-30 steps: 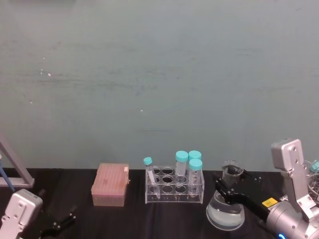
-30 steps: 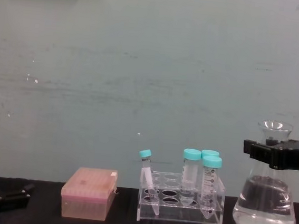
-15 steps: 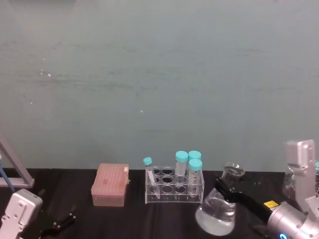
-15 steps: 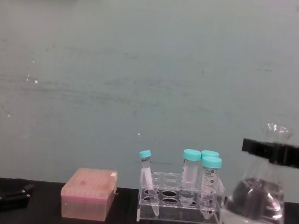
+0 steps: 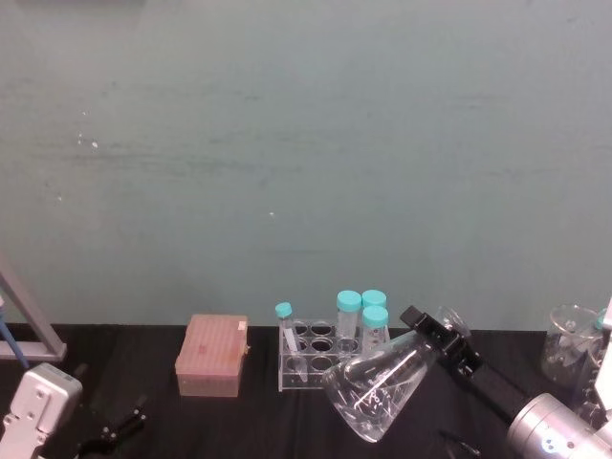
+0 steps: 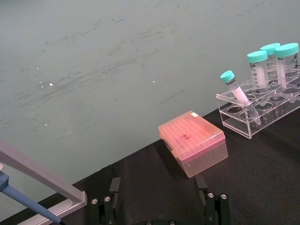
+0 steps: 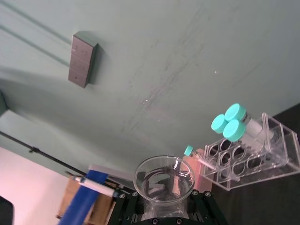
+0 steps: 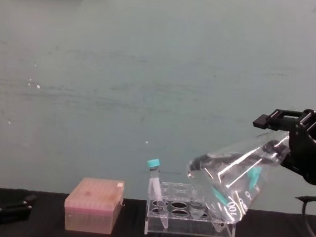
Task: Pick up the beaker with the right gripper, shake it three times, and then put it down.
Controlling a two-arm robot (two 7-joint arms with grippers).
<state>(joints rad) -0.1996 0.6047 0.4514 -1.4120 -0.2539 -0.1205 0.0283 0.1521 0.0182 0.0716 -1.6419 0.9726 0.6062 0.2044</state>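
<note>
Beaker (image 8: 228,178) tipped, base swung left near tube rack (image 8: 165,215), neck gripped by right gripper (image 5: 438,335) fingers, left gripper (image 5: 115,428) parked, fingers apart

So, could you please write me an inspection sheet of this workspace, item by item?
Surface: black table, no spill seen.
Job's things: beaker held off the table, steeply tilted, its base pointing to the robot's left.
Clutter: tube rack with teal-capped tubes; pink box to its left; second glass vessel at the far right.
Grippers: right pincer shut on the beaker's neck; left pincer open, parked low at the left.
Cables: one black cable under the right arm.
Surroundings: plain teal wall behind the table.
</note>
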